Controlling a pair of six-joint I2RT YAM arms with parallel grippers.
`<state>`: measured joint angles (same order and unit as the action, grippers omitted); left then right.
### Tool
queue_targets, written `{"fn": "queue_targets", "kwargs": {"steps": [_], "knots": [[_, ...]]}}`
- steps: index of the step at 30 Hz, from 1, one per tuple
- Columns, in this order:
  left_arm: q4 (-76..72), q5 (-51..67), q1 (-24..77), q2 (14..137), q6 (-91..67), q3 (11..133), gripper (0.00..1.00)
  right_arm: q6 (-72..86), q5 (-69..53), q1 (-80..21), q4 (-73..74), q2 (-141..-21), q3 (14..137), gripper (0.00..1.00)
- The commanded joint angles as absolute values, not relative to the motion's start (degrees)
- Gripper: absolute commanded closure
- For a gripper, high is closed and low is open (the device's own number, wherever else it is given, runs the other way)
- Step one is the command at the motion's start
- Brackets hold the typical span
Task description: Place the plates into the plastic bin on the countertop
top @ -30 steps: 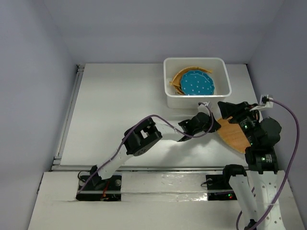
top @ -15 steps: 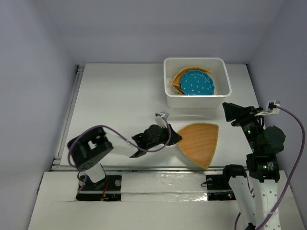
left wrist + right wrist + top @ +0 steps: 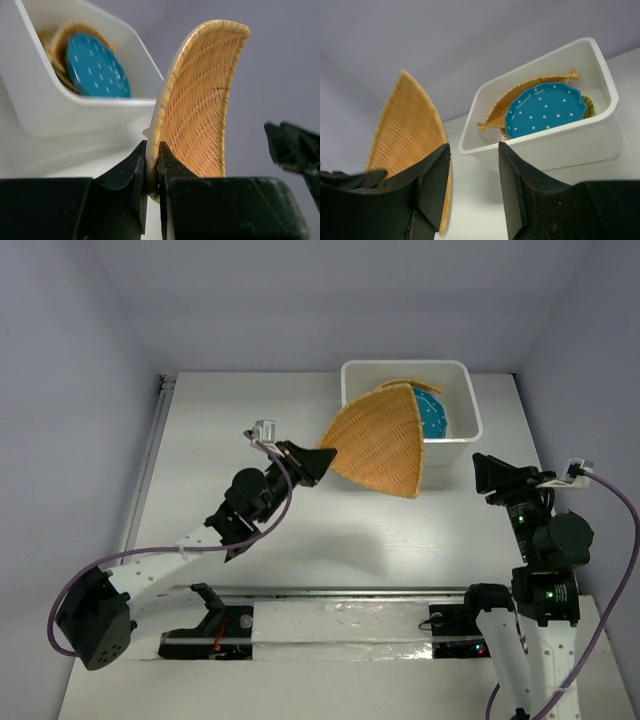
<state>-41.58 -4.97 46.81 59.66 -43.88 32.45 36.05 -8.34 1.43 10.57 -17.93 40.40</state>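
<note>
Fan plate (image 3: 380,445) stands edgewise, apex in left tool (image 3: 321,459), flare toward bin (image 3: 474,405).

On my feed both arms share one build. The left arm (image 3: 160,565) has white tubular links and bulky black joint housings. A purple-grey cable (image 3: 289,485) runs along it to a small white connector (image 3: 265,430). The left gripper (image 3: 152,167) has matte black, blocky fingers (image 3: 127,172) with wedge-shaped tips. The right arm (image 3: 545,660) has a white link dotted with small holes and black joints carrying green lights (image 3: 548,592). Its own purple lead (image 3: 634,530) ends at a white plug (image 3: 578,468). The right gripper (image 3: 472,165) has the same flat black pads (image 3: 520,190), with chamfered edges. I see black bases (image 3: 215,625) on both.
</note>
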Motion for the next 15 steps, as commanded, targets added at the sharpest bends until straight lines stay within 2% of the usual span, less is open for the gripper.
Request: {"fn": "queue_targets", "kwargs": {"steps": [1, 7, 13, 15], "knots": [[-44.0, -6.7, 42.6, 62.4, -39.5, 42.1, 1.00, 36.4, -8.4, 1.5, 6.9, -18.9, 39.0, 0.51], [-41.8, -7.7, 39.2, 79.7, -34.5, 61.4, 1.00, 36.1, -10.7, 1.5, 7.7, -17.9, 37.1, 0.52], [-31.9, -5.8, 38.6, 98.5, -30.7, 84.0, 1.00, 35.9, -11.7, 1.5, 9.1, -16.9, 36.6, 0.52], [-29.5, -5.5, 38.6, 104.2, -30.1, 87.8, 1.00, 35.9, -12.2, 1.5, 9.0, -16.7, 36.7, 0.52]]}}
